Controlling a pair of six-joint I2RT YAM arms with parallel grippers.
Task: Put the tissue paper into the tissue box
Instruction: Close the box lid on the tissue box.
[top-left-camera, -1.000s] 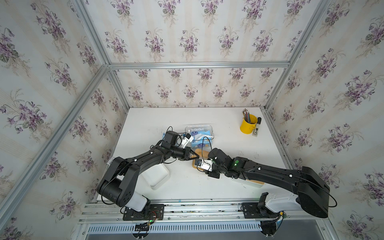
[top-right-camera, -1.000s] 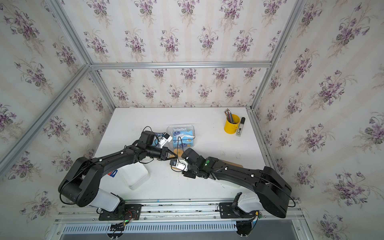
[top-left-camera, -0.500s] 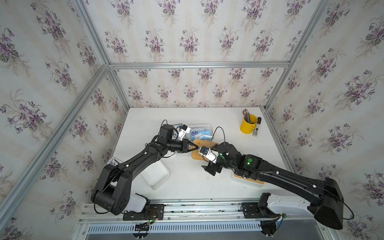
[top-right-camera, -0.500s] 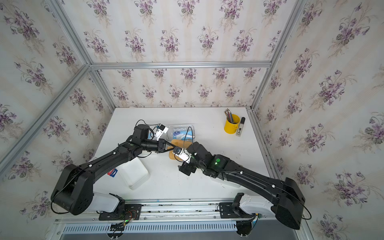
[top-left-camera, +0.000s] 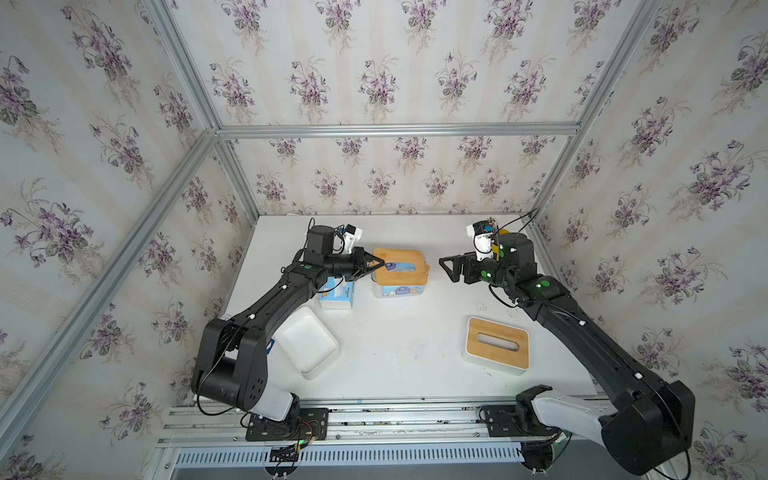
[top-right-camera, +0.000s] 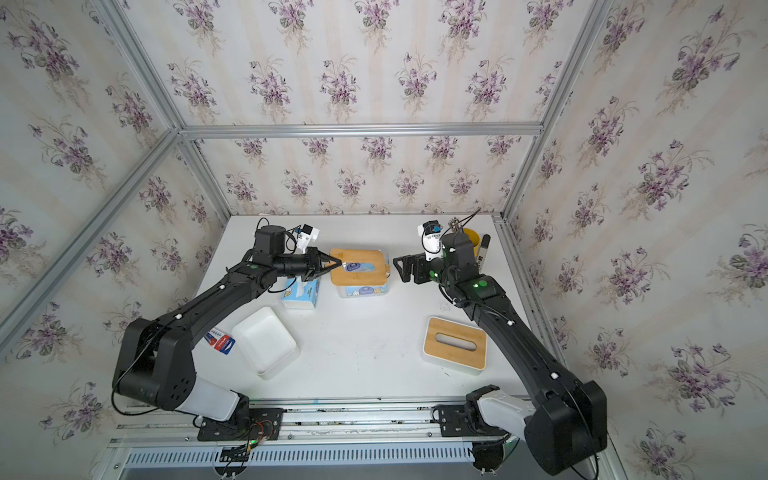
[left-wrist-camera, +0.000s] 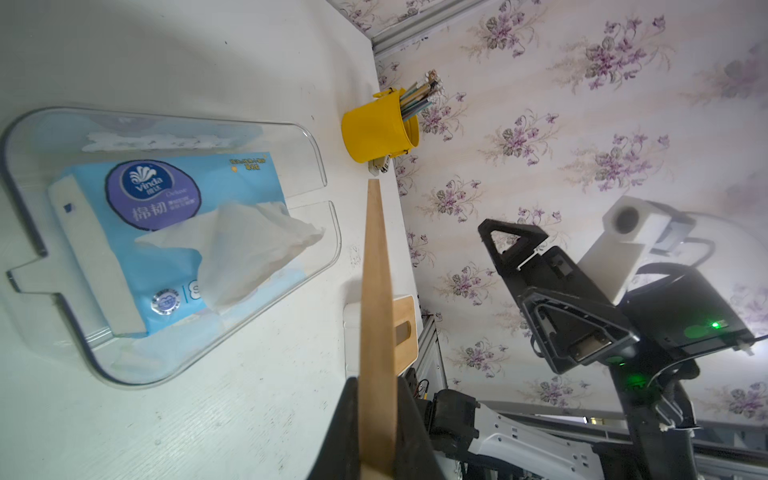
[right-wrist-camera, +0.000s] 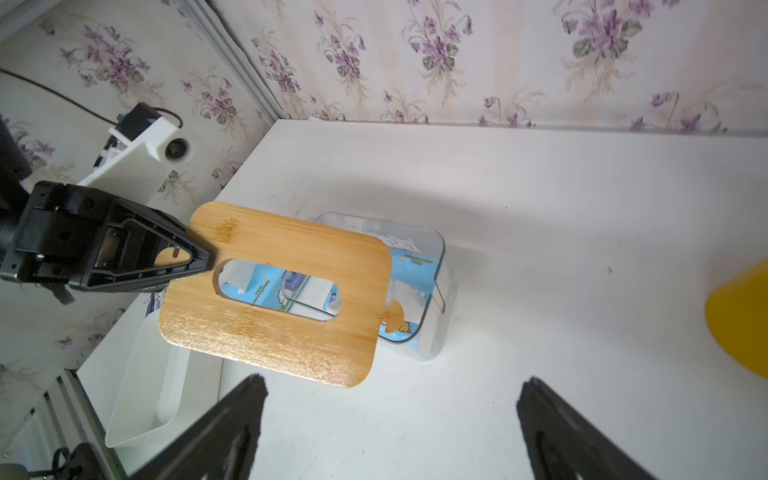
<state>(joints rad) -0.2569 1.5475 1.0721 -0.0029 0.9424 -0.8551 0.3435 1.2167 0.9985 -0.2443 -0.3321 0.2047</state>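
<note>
Right gripper (top-left-camera: 446, 270) backs off rightward, jaws wide; we hold bamboo lid (top-left-camera: 401, 254) over tissue box (top-left-camera: 399, 289) with left gripper (top-left-camera: 380, 264) clamped.

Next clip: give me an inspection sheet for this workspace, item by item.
Surface: white table, light marks, nothing spilled.
Job's things: tissue pack lies in the clear tissue box; bamboo lid held over it, not seated.
Clutter: second tissue pack beside the box, empty white tray, closed second box, yellow cup of pencils, marker, card.
End effectors: left end effector shut on the lid's edge; right end effector open, empty, facing the box.
Cables: black wrist lead loops free; no snag seen.
Surroundings: floral walls, aluminium frame.
</note>
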